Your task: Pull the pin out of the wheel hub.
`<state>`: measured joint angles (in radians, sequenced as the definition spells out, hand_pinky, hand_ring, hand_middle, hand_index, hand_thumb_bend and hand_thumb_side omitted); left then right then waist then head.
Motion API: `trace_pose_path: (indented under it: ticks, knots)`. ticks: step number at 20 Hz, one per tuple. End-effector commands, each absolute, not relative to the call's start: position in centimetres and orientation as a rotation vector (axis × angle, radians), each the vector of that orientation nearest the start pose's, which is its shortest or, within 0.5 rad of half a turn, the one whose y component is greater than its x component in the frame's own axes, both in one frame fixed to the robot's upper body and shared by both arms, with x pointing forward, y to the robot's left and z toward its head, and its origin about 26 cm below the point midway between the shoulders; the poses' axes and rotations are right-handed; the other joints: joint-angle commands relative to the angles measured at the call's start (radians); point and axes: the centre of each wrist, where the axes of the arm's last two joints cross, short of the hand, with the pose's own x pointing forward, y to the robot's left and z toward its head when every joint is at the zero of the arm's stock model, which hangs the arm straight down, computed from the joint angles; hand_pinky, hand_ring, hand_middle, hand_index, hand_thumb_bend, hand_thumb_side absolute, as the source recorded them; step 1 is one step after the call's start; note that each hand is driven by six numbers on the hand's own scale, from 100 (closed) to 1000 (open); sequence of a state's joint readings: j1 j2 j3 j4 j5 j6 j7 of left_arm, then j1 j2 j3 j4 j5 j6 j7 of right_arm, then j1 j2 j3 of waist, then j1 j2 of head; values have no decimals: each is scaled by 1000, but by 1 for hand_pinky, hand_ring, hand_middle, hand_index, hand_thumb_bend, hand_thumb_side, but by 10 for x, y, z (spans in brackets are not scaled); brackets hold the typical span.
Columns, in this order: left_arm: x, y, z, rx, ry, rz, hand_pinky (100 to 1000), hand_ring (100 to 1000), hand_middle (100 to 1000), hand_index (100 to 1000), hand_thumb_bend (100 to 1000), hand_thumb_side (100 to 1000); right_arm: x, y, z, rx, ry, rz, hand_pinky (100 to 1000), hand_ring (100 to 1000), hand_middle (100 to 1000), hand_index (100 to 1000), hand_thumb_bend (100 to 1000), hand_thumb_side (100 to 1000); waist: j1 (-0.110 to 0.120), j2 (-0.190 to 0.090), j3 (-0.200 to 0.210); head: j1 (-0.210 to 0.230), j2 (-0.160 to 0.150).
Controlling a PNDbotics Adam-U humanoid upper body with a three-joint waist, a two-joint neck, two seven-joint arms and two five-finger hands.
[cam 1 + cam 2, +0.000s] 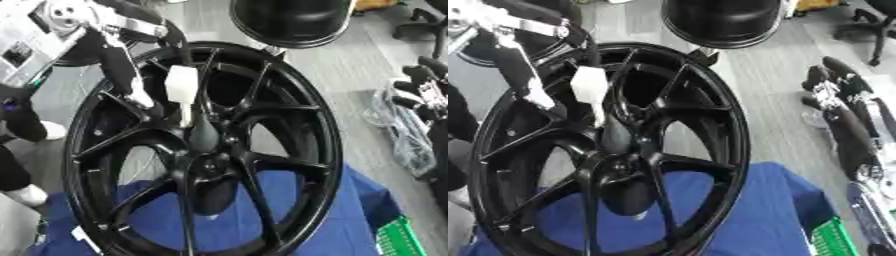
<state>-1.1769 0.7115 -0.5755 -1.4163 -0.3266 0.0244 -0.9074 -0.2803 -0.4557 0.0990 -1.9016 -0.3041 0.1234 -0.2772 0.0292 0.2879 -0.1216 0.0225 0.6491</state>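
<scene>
Left eye view shows a large black alloy wheel with thin spokes (206, 150) that lies flat over a blue cloth (359, 200) and fills the middle of the frame. Over its hub sits a pin with a white block-shaped head and a dark rounded body (182, 85), a little above centre. It looks still seated in the hub, though the joint itself is dark and hard to read.

From the upper left of the frame comes the left hand (131, 75). Its dark fingers reach down just beside the white head, but I cannot tell if they close on it or only touch it. At the right edge, the right hand (837, 95) hangs idle with relaxed fingers.

As I judge it, the risk is slipping: a sideways pull could jam the pin or shift the wheel on the soft cloth.
</scene>
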Motion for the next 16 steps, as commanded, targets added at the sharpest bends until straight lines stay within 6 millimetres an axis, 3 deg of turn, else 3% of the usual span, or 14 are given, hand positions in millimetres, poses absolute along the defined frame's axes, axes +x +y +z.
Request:
trace_pose_path:
  ticks: [1,8,13,16]
  knots:
    - [406,191,354,559,-1300,-2033,951,931,838,835,570,237,310,-270,181,-96,-2019,105,805,834,833,921,251,564,-3,-22,-1,3,-3]
    - [406,185,353,544,-1308,-2042,930,912,814,781,533,251,311,-270,181,-95,-2018,103,805,833,831,922,251,564,-2,-23,-4,4,-2]
    - [405,178,353,573,-1306,-2069,912,903,804,770,530,199,311,-269,181,-89,-2021,102,805,832,831,922,251,563,-1,-24,-8,7,-5]
    - [405,177,354,610,-1302,-2076,888,885,781,725,386,123,311,-269,182,-87,-2022,101,805,831,830,922,253,562,0,-24,-10,7,-6]
